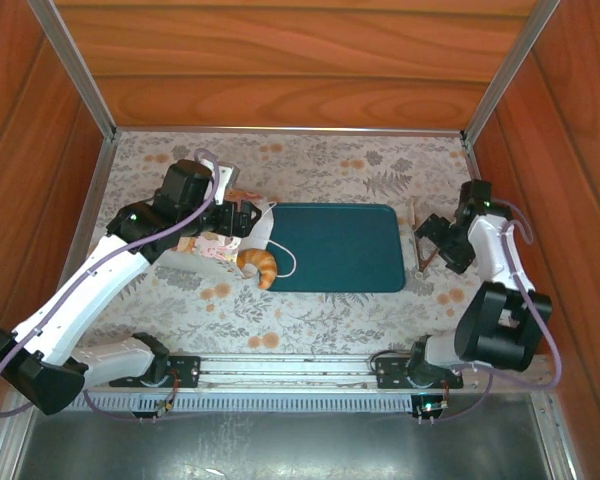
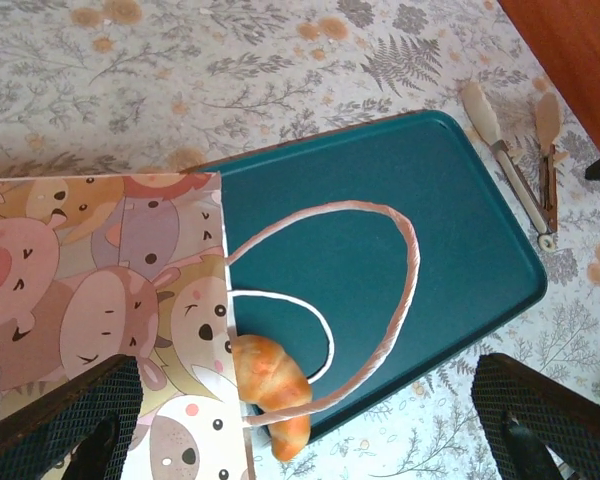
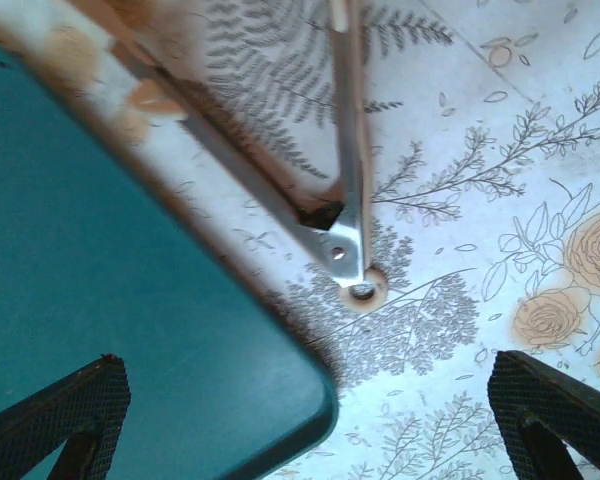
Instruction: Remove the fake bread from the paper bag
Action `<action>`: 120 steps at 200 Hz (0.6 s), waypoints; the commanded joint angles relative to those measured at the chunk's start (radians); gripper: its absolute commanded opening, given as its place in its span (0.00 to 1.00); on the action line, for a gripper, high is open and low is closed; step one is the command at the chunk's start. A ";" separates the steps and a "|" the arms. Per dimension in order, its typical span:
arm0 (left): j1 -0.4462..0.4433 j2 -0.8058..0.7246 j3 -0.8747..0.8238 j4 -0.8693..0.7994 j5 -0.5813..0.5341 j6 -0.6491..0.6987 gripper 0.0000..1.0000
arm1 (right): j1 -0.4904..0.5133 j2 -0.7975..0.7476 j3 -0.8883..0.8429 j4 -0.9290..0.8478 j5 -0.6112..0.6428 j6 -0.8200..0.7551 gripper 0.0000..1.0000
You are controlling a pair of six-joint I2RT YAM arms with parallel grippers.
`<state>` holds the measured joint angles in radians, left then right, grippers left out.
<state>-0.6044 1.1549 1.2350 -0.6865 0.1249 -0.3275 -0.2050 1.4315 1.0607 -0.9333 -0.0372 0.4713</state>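
The paper bag, printed with pastel cartoon animals, lies on its side at the tray's left end, its mouth toward the tray. One piece of fake bread, a golden croissant, pokes halfway out of the mouth under the cord handles. My left gripper hovers open above the bag's mouth, one finger over the bag and the other past the tray's edge, holding nothing. My right gripper is open over the tablecloth beside the tray's right corner. What the bag holds inside is hidden.
A flat teal tray lies mid-table with the bag's handles draped on its left end. Wooden-tipped metal tongs rest on the flowered cloth just right of the tray, under my right gripper. Wooden walls enclose the table.
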 commanded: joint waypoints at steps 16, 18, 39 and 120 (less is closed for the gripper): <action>-0.006 -0.035 0.006 0.025 -0.037 0.042 0.92 | 0.002 0.202 0.136 -0.091 -0.070 -0.180 0.97; -0.006 -0.038 0.005 0.026 -0.037 0.042 0.92 | 0.003 0.213 0.145 -0.096 -0.067 -0.185 0.97; -0.007 -0.055 -0.009 0.030 -0.045 0.047 0.93 | 0.004 0.343 0.229 -0.149 0.017 -0.205 0.97; -0.006 -0.057 -0.016 0.038 -0.056 0.058 0.94 | 0.043 0.587 0.409 -0.181 0.103 -0.299 0.97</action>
<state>-0.6044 1.0977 1.2266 -0.6662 0.0799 -0.2852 -0.1879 1.9625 1.4120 -1.0714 0.0097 0.2146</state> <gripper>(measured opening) 0.936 0.970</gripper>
